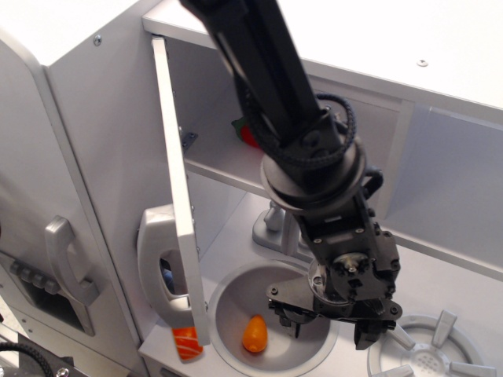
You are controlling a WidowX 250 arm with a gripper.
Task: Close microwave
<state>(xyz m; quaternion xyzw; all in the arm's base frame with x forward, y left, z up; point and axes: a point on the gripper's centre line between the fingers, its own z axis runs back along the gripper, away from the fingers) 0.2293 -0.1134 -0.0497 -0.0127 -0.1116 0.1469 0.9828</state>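
Although the tool hangs low over the sink bowl, it holds nothing: its two dark fingers stand apart, with only air between them. Below and a little to its left an orange toy piece lies in the bowl, and a grey burner ring sits on the surface to its right.

The thing that matters lies the other way. The microwave is the light-grey compartment above and behind the tool, and its door stands swung open, seen almost edge-on as a thin white slab running from the top of the cabinet down to near the rim of the bowl. That long edge is close to upright, slightly tilted in this view, and it lies to the left of the tool, well apart from the fingers and with its lower end near their height.

The hinge looks to be at the far upper end, though I cannot tell for sure. My judgement is that the closing has not begun, and that the next move calls for getting to the door's outer face on the left and pushing it rightward toward the opening. A red object sits inside on the shelf.
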